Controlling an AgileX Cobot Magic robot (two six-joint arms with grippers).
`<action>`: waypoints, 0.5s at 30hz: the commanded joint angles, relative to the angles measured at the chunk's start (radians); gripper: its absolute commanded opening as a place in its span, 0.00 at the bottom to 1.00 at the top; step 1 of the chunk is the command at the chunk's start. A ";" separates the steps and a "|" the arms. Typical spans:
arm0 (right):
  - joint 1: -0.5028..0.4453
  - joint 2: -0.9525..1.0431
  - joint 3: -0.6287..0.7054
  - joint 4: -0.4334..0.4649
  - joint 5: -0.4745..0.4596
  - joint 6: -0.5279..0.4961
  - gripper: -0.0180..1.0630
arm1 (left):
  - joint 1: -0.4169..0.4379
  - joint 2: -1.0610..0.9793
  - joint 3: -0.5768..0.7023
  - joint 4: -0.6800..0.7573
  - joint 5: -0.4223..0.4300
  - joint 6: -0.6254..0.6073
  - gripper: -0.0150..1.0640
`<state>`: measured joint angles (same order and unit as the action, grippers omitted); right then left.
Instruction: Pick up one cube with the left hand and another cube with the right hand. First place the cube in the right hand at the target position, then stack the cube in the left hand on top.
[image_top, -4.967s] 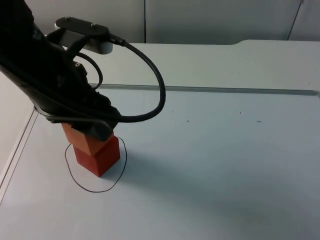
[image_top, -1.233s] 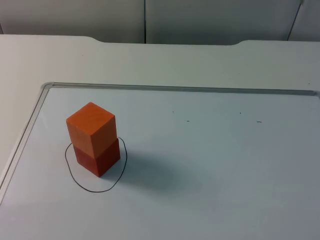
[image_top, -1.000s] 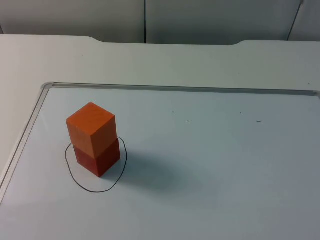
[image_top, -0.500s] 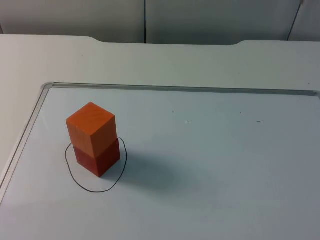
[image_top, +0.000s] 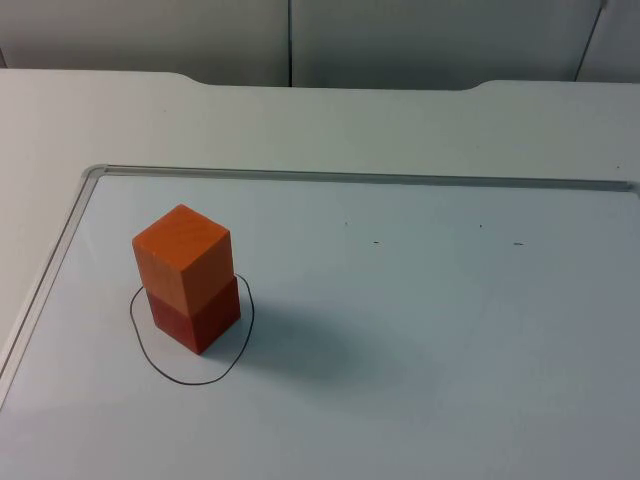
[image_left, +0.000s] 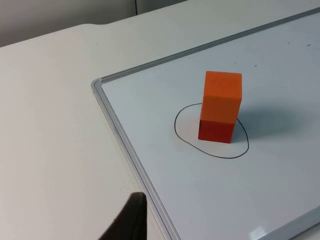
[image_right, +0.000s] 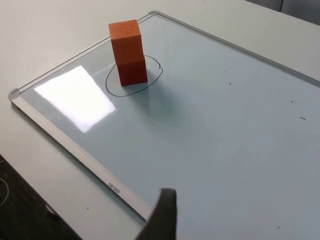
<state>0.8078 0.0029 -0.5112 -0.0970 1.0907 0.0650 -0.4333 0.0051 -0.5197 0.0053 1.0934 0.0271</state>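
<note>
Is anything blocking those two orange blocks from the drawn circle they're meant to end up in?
Nothing visible does. They are already there: the red-orange lower cube sits inside the pen-drawn circle on the whiteboard, and the lighter orange upper cube rests stacked on it, turned slightly. No gripper is touching either one.

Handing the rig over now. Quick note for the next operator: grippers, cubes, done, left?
Left gripper: pulled back off the whiteboard, holding nothing; arm waits.
Right gripper: pulled back past the whiteboard's other side, holding nothing; arm waits.
Cubes: red cube sits inside the drawn circle; orange cube rests on top of it, upright, edges roughly aligned.
Done: both placements, stack stands free.
Left: nothing visible; just confirm the stack is steady.
</note>
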 joint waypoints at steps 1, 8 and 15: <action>0.003 -0.003 0.004 0.010 -0.013 -0.018 0.77 | -0.004 -0.005 0.006 0.001 -0.015 -0.005 0.99; 0.003 -0.003 0.004 0.025 -0.013 -0.041 0.99 | -0.004 -0.005 0.006 0.001 -0.015 -0.005 0.99; 0.003 -0.003 0.004 0.023 -0.013 -0.039 0.99 | -0.004 -0.005 0.006 0.005 -0.015 -0.005 0.99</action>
<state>0.8078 0.0029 -0.5112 -0.0786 1.0907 0.0313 -0.4333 0.0051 -0.5197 0.0073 1.0934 0.0271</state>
